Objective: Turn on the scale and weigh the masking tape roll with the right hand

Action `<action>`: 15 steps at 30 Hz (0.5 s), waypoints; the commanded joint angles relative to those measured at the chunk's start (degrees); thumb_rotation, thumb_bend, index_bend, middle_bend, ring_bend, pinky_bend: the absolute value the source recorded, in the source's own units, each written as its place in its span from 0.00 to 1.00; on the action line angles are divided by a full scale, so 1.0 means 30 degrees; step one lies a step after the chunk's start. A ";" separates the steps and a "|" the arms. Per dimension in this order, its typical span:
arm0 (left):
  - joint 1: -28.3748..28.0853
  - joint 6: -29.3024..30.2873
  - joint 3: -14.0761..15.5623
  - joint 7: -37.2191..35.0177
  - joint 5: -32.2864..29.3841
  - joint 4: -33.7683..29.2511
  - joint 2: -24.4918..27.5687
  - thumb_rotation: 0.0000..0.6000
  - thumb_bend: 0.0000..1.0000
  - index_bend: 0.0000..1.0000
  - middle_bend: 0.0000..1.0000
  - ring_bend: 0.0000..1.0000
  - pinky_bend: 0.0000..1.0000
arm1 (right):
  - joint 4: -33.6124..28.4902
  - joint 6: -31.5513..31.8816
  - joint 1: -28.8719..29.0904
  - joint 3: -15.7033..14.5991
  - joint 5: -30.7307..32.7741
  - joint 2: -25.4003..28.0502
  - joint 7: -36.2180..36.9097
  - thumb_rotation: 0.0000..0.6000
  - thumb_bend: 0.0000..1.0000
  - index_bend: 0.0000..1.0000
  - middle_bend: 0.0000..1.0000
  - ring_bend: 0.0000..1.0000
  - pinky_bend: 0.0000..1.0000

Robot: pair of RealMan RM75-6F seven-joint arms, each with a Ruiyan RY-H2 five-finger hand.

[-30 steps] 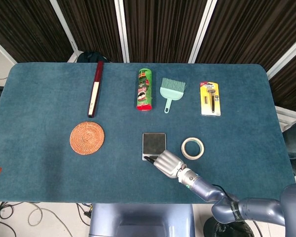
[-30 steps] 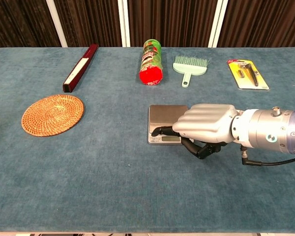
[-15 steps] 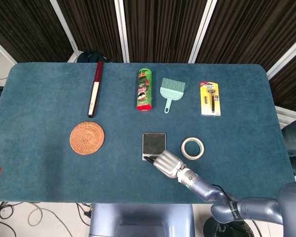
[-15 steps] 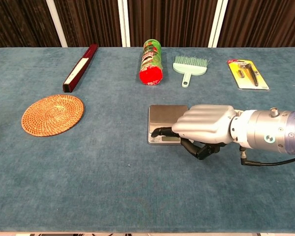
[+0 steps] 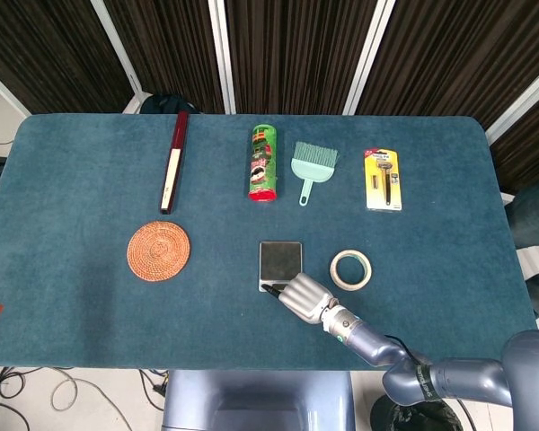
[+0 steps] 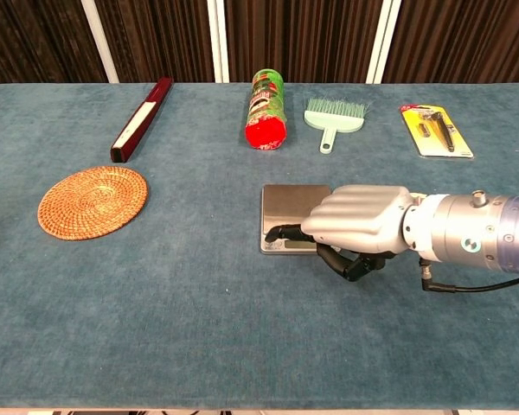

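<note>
The small silver scale (image 5: 280,260) lies flat near the table's middle, also seen in the chest view (image 6: 290,207). My right hand (image 5: 305,298) sits at its front edge with most fingers curled under the palm and nothing in them. One dark fingertip (image 6: 277,233) reaches onto the scale's front panel strip. The masking tape roll (image 5: 351,269) lies flat on the cloth just right of the scale, apart from the hand. In the chest view my right hand (image 6: 359,223) hides the roll. My left hand shows in neither view.
A woven round coaster (image 5: 158,250) lies to the left. Along the back are a dark red flat box (image 5: 172,162), a green can on its side (image 5: 262,162), a mint hand brush (image 5: 312,167) and a yellow blister pack (image 5: 383,179). The blue cloth-covered table (image 5: 72,206) spans both views.
My right hand has not moved from the scale's front edge. Nothing else on the table has moved.
</note>
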 commanded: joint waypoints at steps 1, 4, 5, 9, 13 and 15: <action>0.0002 0.0005 -0.0003 0.0007 -0.0006 -0.0006 -0.0002 1.00 0.00 0.00 0.00 0.00 0.00 | 0.0042 0.0025 0.0020 -0.0014 0.0033 -0.0037 0.0007 1.00 0.99 0.00 0.74 0.79 0.71; -0.0001 -0.0001 -0.0005 0.0014 -0.0016 -0.0012 -0.0002 1.00 0.00 0.00 0.00 0.00 0.00 | 0.0109 0.0032 0.0049 -0.0045 0.0083 -0.0091 0.0018 1.00 0.99 0.00 0.74 0.79 0.71; -0.0004 -0.0003 -0.0008 0.0023 -0.0021 -0.0014 -0.0004 1.00 0.00 0.00 0.00 0.00 0.00 | 0.0127 0.0030 0.0061 -0.0063 0.0092 -0.0105 0.0011 1.00 0.99 0.00 0.74 0.79 0.71; 0.0001 -0.0002 -0.0006 0.0017 -0.0024 -0.0020 0.0000 1.00 0.00 0.00 0.00 0.00 0.00 | 0.0153 0.0054 0.0102 -0.0109 0.0125 -0.0157 -0.0009 1.00 0.99 0.00 0.74 0.79 0.71; 0.0000 -0.0009 -0.0008 0.0010 -0.0031 -0.0031 0.0009 1.00 0.00 0.00 0.00 0.00 0.00 | 0.0154 0.0100 0.0145 -0.0156 0.0160 -0.0195 -0.0007 1.00 0.99 0.00 0.74 0.79 0.71; 0.0003 -0.0008 -0.0006 0.0009 -0.0030 -0.0029 0.0009 1.00 0.00 0.00 0.00 0.00 0.00 | 0.0159 0.0113 0.0165 -0.0182 0.0167 -0.0196 -0.0002 1.00 0.99 0.00 0.74 0.79 0.71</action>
